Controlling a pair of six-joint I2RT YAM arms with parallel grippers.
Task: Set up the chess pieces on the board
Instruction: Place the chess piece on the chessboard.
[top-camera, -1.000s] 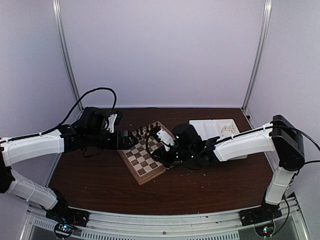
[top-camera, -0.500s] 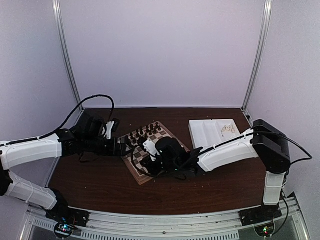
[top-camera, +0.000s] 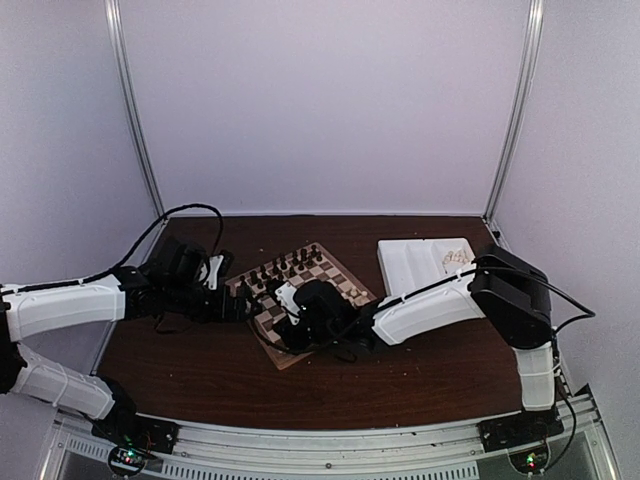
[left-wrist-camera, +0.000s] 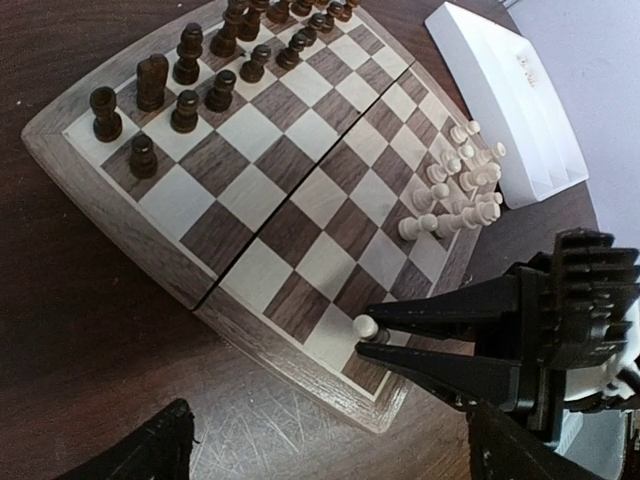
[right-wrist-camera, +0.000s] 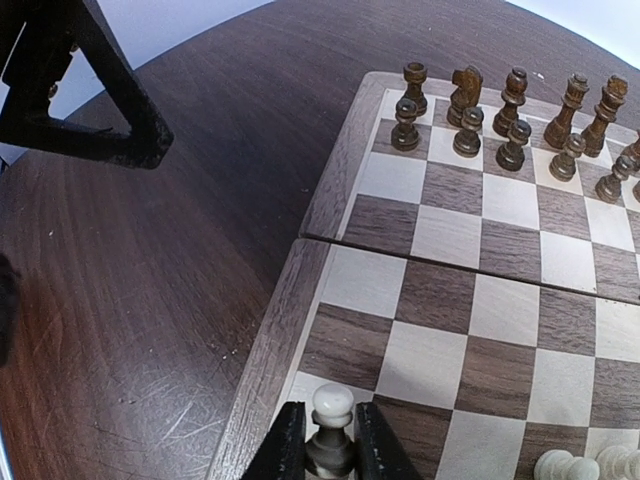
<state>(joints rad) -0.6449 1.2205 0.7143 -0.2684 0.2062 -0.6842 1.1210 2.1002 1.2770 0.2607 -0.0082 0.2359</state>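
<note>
The board (top-camera: 312, 283) lies at mid-table, with dark pieces (left-wrist-camera: 190, 75) along its far rows. Several cream-white chess pieces (left-wrist-camera: 458, 190) cluster at its right near corner. My right gripper (right-wrist-camera: 332, 445) is shut on a cream-white pawn (right-wrist-camera: 332, 405) and holds it upright, low over the squares beside the board's left near corner; the pawn also shows in the left wrist view (left-wrist-camera: 366, 326). I cannot tell whether it touches the board. My left gripper (left-wrist-camera: 325, 445) is open and empty above the table, just off the board's left edge (top-camera: 237, 300).
A white tray (top-camera: 425, 262) with a few cream pieces stands right of the board; it also shows in the left wrist view (left-wrist-camera: 515, 110). Dark wooden table (right-wrist-camera: 150, 300) lies left of the board. White walls and metal posts enclose the table.
My right gripper has carried the pawn a little way leftward near the board's left near corner. My left gripper has drawn back a little to the left.
</note>
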